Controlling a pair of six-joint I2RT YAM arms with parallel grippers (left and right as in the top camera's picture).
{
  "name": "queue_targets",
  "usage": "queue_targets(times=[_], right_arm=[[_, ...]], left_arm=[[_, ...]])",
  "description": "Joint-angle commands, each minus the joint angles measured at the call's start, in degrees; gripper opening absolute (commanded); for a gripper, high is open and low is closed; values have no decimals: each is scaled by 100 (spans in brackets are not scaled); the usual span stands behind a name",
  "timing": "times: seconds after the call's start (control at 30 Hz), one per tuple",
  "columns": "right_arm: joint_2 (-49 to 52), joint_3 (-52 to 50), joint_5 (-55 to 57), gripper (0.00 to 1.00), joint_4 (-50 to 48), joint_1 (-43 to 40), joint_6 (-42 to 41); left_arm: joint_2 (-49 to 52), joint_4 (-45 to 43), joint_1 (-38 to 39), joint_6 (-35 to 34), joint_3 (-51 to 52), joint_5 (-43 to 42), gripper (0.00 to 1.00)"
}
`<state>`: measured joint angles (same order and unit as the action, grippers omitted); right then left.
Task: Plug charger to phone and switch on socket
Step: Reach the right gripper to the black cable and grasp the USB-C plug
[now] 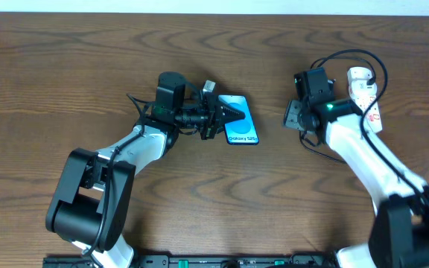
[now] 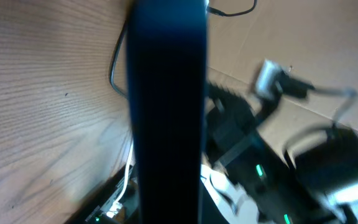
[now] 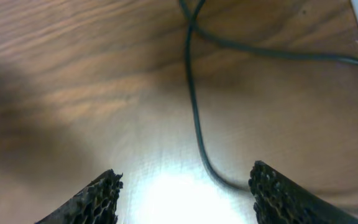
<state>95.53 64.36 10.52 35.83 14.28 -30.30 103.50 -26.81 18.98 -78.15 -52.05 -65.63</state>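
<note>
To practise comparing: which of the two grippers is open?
The right gripper: its fingers stand apart over the table; the left gripper is shut on the phone.

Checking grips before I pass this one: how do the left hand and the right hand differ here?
The left hand is shut on the phone, while the right hand is open and holds nothing. The left hand reaches in level along the table. The right hand points down at it, with the charger lying on the wood between its fingers. Both hands are raised over the table.
</note>
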Motion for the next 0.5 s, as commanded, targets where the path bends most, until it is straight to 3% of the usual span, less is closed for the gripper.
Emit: queue_targets(times=[0.0, 0.13, 0.3, 0.33, 0.4, 0.43, 0.47], right_arm=[[531, 142, 70, 66, -417, -262, 61], [1078, 142, -127, 65, -892, -468, 61], [1775, 142, -1029, 44, -1270, -584, 61], [1904, 142, -1185, 32, -1266, -581, 61], [2004, 142, -1335, 19, -1200, -568, 61], [2035, 140, -1373, 6, -1104, -551, 63], [2035, 140, -1397, 1, -1005, -535, 68]], left_arm=[[-90, -44, 22, 122, -168, -192, 8], [-90, -42, 22, 125, -168, -192, 7], [-90, -42, 22, 122, -168, -192, 7], [-90, -42, 22, 122, -168, -192, 7], [-90, -42, 22, 122, -168, -192, 7], [-90, -42, 22, 122, -168, -192, 7], [-90, -42, 22, 122, -168, -192, 7]])
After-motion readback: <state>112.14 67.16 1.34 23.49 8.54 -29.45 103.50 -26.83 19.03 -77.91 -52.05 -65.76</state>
